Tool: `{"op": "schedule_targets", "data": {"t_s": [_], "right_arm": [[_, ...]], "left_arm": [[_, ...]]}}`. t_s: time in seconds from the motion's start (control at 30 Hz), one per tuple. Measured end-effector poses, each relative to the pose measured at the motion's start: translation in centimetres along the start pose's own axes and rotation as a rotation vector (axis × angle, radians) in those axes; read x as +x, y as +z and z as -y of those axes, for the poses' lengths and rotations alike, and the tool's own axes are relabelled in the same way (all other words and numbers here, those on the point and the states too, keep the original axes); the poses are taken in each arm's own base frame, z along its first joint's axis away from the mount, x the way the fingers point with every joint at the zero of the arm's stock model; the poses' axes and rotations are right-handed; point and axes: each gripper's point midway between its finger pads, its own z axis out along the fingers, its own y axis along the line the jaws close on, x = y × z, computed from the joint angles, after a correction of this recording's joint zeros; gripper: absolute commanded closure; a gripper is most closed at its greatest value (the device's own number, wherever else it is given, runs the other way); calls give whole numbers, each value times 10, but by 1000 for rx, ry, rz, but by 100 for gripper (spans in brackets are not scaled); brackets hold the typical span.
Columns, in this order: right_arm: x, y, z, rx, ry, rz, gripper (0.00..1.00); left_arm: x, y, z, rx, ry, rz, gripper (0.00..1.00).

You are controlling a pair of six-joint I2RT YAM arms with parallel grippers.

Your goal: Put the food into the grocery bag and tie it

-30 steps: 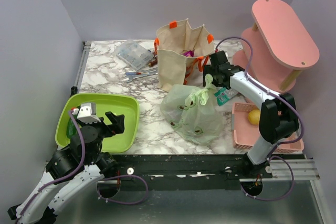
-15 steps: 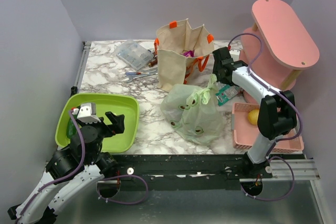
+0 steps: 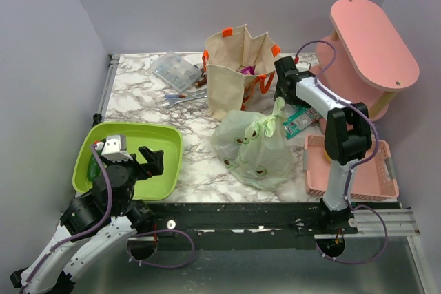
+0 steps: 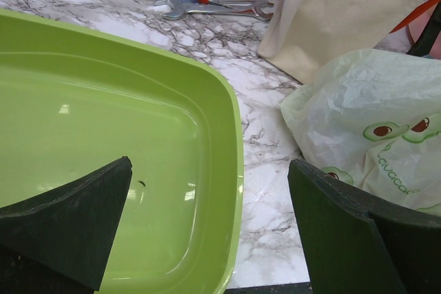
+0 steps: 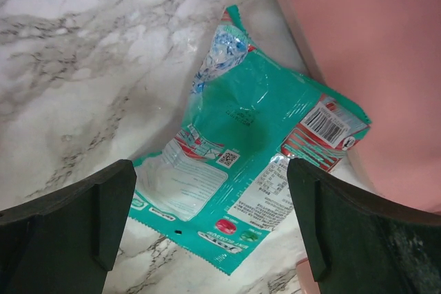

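Note:
The grocery bag (image 3: 251, 148), light green with avocado prints, lies bulging at mid table, its handles bunched at the top (image 3: 270, 120). What it holds is hidden, and no food shows plainly. My right gripper (image 3: 281, 89) hangs open just behind the bag's top, beside the pink shelf. In the right wrist view this gripper (image 5: 210, 166) is empty above a teal snack packet (image 5: 255, 142) lying on the marble. My left gripper (image 3: 153, 160) is open over the green tray (image 3: 103, 139). In the left wrist view the left gripper (image 4: 210, 166) is empty, with the bag (image 4: 372, 115) to its right.
A beige tote (image 3: 234, 74) with orange handles stands behind the bag, something purple in its mouth. A clear box (image 3: 176, 70) and wrenches (image 3: 185, 98) lie at the back left. A pink shelf (image 3: 372, 32) and a pink basket (image 3: 386, 180) fill the right side.
My right gripper sank slightly and drew back from the bag's handles towards the shelf. Its forearm swung left and now covers the lemon seen earlier in the pink basket. The left arm stayed still.

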Motion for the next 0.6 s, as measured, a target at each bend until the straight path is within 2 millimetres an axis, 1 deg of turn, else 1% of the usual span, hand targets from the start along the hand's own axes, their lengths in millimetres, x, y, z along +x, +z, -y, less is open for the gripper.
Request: {"op": "schedule_targets", "data": {"t_s": [0.13, 0.23, 0.43, 0.47, 0.6], "right_arm": [[11, 12, -3, 16, -22, -29, 2], [18, 16, -3, 23, -29, -42, 6], [38, 28, -1, 38, -43, -71, 23], [40, 30, -1, 39, -45, -73, 28], [43, 35, -2, 39, -51, -74, 41]], "left_arm": [[0, 0, 0, 0, 1, -2, 2], [1, 1, 0, -4, 6, -7, 2], [1, 2, 1, -5, 8, -9, 2], [1, 2, 1, -5, 8, -9, 2], [1, 2, 1, -5, 8, -9, 2]]}}
